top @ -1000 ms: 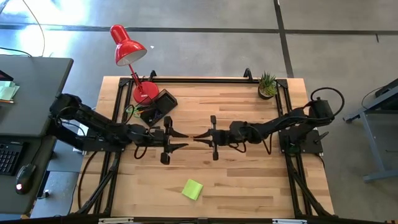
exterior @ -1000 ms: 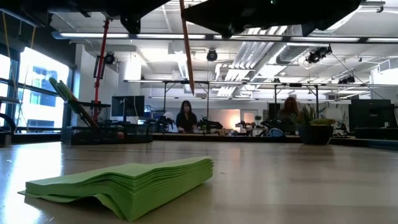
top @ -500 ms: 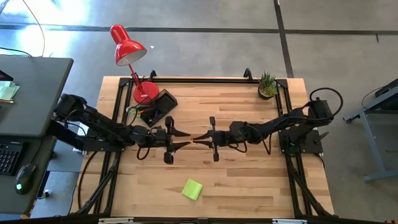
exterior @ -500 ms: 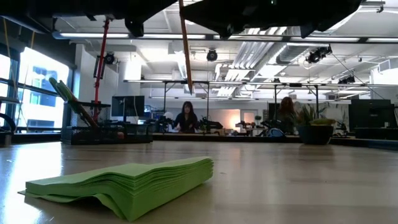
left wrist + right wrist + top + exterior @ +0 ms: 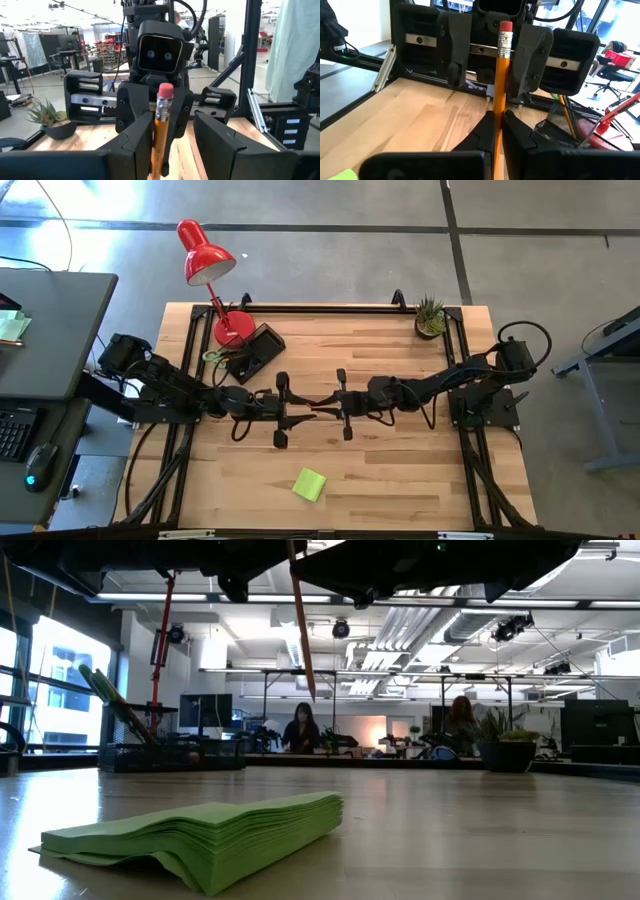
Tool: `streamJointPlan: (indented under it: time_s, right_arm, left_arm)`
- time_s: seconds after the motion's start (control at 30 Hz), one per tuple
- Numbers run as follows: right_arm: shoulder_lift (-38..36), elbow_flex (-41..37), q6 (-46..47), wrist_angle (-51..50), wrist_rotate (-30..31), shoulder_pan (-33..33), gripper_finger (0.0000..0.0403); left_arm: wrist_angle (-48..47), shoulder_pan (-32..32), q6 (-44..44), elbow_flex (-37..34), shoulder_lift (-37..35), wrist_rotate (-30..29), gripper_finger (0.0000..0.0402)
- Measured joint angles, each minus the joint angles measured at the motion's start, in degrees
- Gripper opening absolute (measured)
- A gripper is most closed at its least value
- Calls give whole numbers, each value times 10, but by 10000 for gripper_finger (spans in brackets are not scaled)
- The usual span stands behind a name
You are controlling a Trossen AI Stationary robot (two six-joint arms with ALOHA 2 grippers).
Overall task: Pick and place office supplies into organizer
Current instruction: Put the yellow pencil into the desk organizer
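Currently the right gripper is pinched tight on an orange pencil, which stands upright between its fingertips with the pink eraser on top. Facing it at mid-table, the left gripper has its fingers spread, one to each side of the same pencil; in the left wrist view one finger sits just beside the shaft, the other apart. Contact cannot be confirmed. Looks like a hand-over between arms.

Risks, as judged:
- Right lets go before left closes: pencil drops and rolls on the wooden table.
- Left closes off-centre: pencil tilts or twists in the right grip.
- Fingertips of the two arms collide, being so close.

Organizer sits near the red lamp, well apart from the pencil. Green sticky pad lies alone near the table's front edge.
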Motion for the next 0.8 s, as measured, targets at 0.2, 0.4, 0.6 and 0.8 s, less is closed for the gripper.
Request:
streamJointPlan:
  time_s: [0.2,0.4,0.6,0.8]
  right_arm:
    - [0,0,0,-3,2,0,9]
    - [0,0,7,-3,4,0,9]
    - [0,0,13,-20,6,0,16]
    - [0,0,15,-47,19,0,47]
  left_arm:
    - [-7,-1,2,0,0,-14,121]
    - [-28,-1,-11,0,0,-34,25]
    - [-35,-1,-13,0,0,-49,21]
    - [-31,-1,-10,0,-1,-54,10]
